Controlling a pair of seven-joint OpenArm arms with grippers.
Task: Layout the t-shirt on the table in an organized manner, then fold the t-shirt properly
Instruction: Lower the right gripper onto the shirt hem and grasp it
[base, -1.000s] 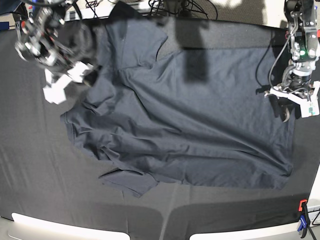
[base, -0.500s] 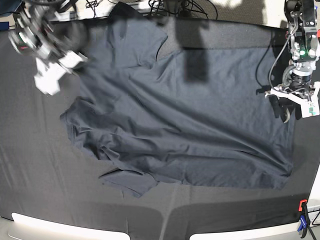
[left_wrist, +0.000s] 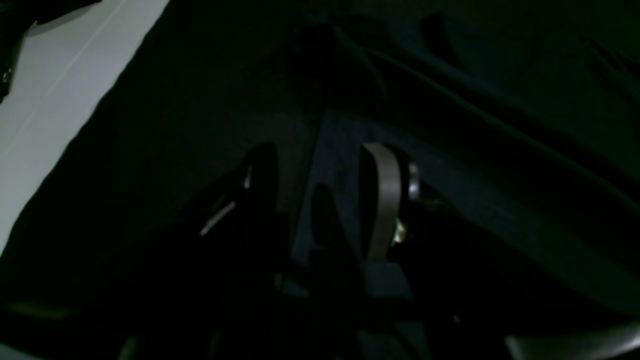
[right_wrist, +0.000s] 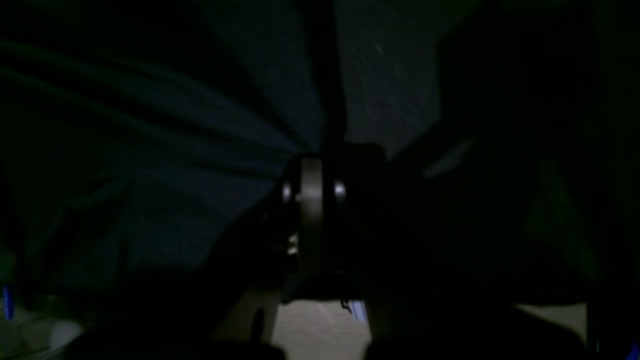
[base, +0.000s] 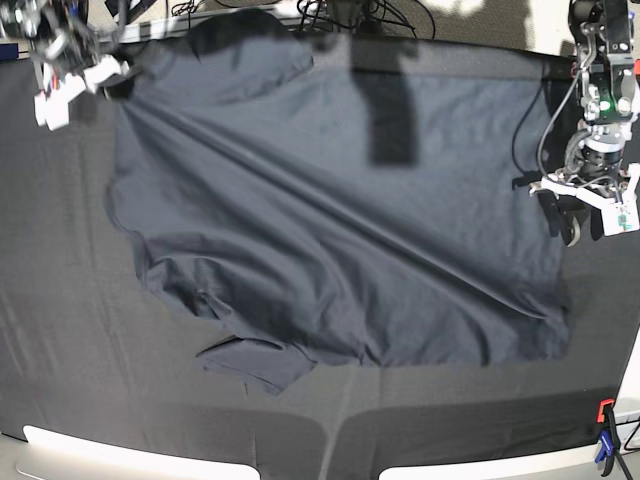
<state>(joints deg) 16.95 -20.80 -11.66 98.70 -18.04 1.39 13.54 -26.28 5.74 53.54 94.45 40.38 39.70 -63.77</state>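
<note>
The dark t-shirt (base: 340, 230) lies spread across the black-clothed table (base: 60, 330), with tight diagonal creases running from its top left corner to its lower right. My right gripper (base: 75, 80) is at the table's far left corner, shut on the shirt's corner; in the right wrist view the fabric (right_wrist: 200, 150) fans out from the closed fingers (right_wrist: 311, 200). My left gripper (base: 580, 222) is raised above the shirt's right edge, jaws apart. In the left wrist view the shirt's edge (left_wrist: 350, 165) runs between the two fingers (left_wrist: 382, 200).
A sleeve (base: 255, 362) lies folded under at the shirt's lower left. A red and blue clamp (base: 605, 432) sits at the front right corner. Cables (base: 340, 12) lie beyond the far edge. Pale table edges (base: 90, 448) show at the front.
My right gripper has moved up and to the left with the shirt's corner, pulling the crumpled left part out flat and taut. The shirt's right edge has slid slightly left. The left arm has stayed put.
</note>
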